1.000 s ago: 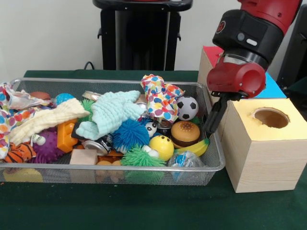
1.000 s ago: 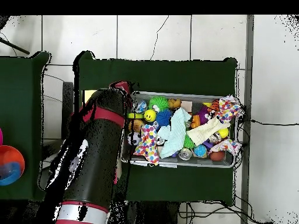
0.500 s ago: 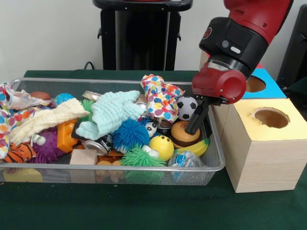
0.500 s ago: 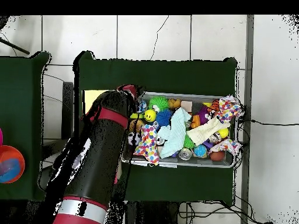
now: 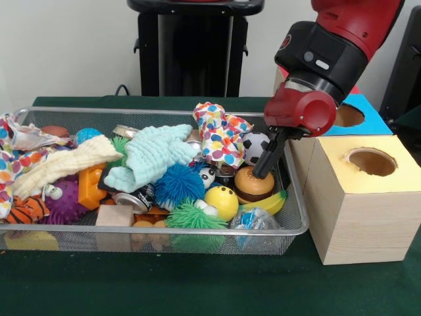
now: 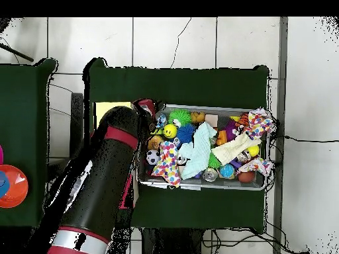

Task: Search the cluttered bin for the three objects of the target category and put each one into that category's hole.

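Note:
My gripper hangs over the right end of the wire bin, its dark tip well above the toys and nearer the front camera than a toy burger. I see nothing lifted from the pile. Around the burger lie a soccer ball, a toy banana, a yellow smiley ball and a blue spiky ball. In the overhead view the arm covers the bin's left end; the burger and soccer ball show beside it.
A wooden box with a yellow top and round hole stands right of the bin. Behind it is a box with a blue top and hole. A light blue cloth, a polka-dot cloth and a cream cloth lie over the toys.
The gripper swung from outside the bin's right wall, beside the yellow-topped box, to high above the bin's near right corner. The toys have not shifted.

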Robot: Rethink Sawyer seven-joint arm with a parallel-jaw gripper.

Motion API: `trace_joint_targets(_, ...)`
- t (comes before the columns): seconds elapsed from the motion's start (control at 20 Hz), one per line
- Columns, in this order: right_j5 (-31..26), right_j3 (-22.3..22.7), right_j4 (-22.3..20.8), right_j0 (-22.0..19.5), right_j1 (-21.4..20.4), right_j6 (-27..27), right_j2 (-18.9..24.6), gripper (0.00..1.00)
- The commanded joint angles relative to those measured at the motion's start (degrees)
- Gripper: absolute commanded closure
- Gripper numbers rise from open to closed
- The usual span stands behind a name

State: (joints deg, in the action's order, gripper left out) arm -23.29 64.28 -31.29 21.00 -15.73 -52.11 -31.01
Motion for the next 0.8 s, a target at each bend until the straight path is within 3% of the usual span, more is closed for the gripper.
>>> trace_joint_targets(0.05,0.8,-0.9,1.6,1.6,3.6,-19.7,-1.0,1.00)
trace_joint_targets(0.8,5.5,0.0,2.3,0.2,6.0,-21.8,0.4,1.00)
